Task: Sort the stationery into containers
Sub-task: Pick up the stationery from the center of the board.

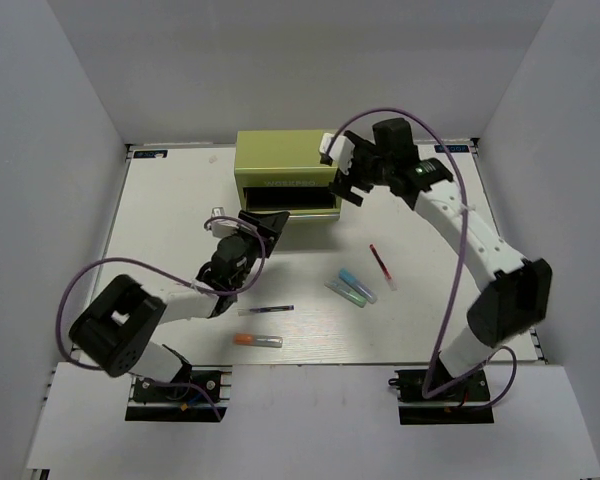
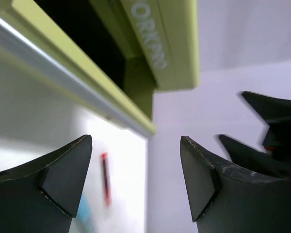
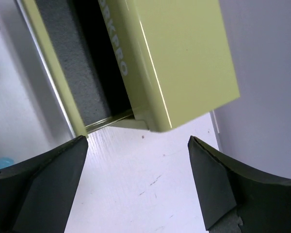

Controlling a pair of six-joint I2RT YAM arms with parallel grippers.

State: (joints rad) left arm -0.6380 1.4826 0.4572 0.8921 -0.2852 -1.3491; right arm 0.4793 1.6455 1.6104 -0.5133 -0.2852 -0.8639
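Note:
The yellow-green metal chest [image 1: 280,160] stands at the back of the table with its lower drawer [image 1: 292,201] pulled out and dark inside. My left gripper [image 1: 263,226] is open and empty at the drawer's front left corner. At the chest's right front corner my right gripper [image 1: 346,184] is also open and empty. On the table lie a red pen [image 1: 381,264], blue- and green-capped markers [image 1: 353,288], a dark pen [image 1: 265,309] and an orange-capped marker [image 1: 257,340]. The left wrist view has the drawer rim [image 2: 63,73], the lettered chest front [image 2: 169,48] and the red pen [image 2: 105,177] beyond my left gripper [image 2: 136,138]. Past my right gripper [image 3: 136,138] are the chest [image 3: 179,58] and the grey-lined drawer [image 3: 68,63].
White walls enclose the white table [image 1: 180,220] on three sides. The right gripper's black fingers [image 2: 276,121] show at the right of the left wrist view. The loose pens lie between the two arm bases and the chest.

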